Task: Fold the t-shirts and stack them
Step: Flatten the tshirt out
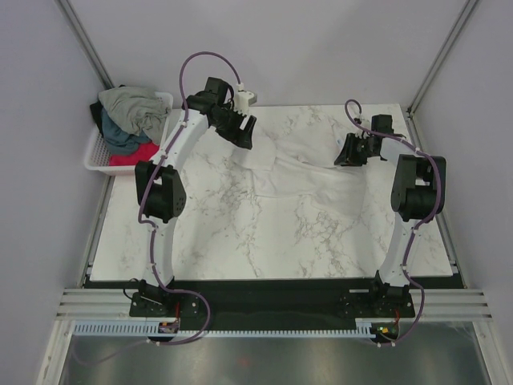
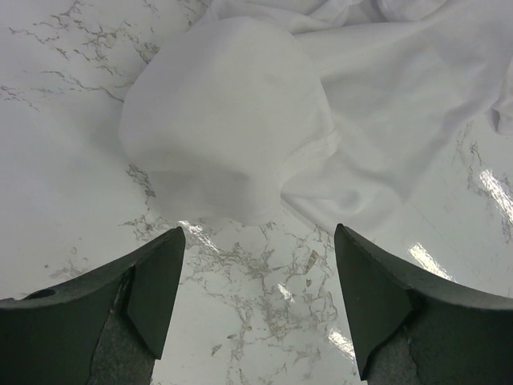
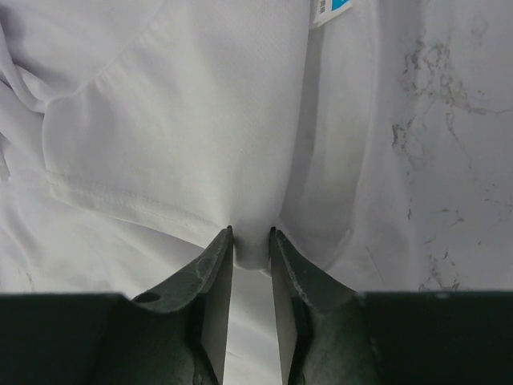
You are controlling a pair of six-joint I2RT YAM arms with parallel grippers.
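Observation:
A white t-shirt (image 1: 296, 172) lies rumpled across the far half of the marble table (image 1: 240, 241). My left gripper (image 1: 243, 132) hovers open at the shirt's far-left end. In the left wrist view a rounded sleeve (image 2: 224, 120) lies just ahead of the open left gripper (image 2: 256, 305), with only bare marble between its fingers. My right gripper (image 1: 346, 154) is at the shirt's far-right end. In the right wrist view it (image 3: 251, 234) pinches a small fold of the white cloth (image 3: 176, 120) at a hem. Grey-green (image 1: 132, 108), dark teal (image 1: 120, 136) and red-pink (image 1: 132, 154) t-shirts are piled in the basket.
A white lattice basket (image 1: 94, 156) stands off the table's far-left corner, beside the left arm. A blue-and-white label (image 3: 330, 10) shows on the shirt ahead of the right gripper. Grey walls close in on both sides.

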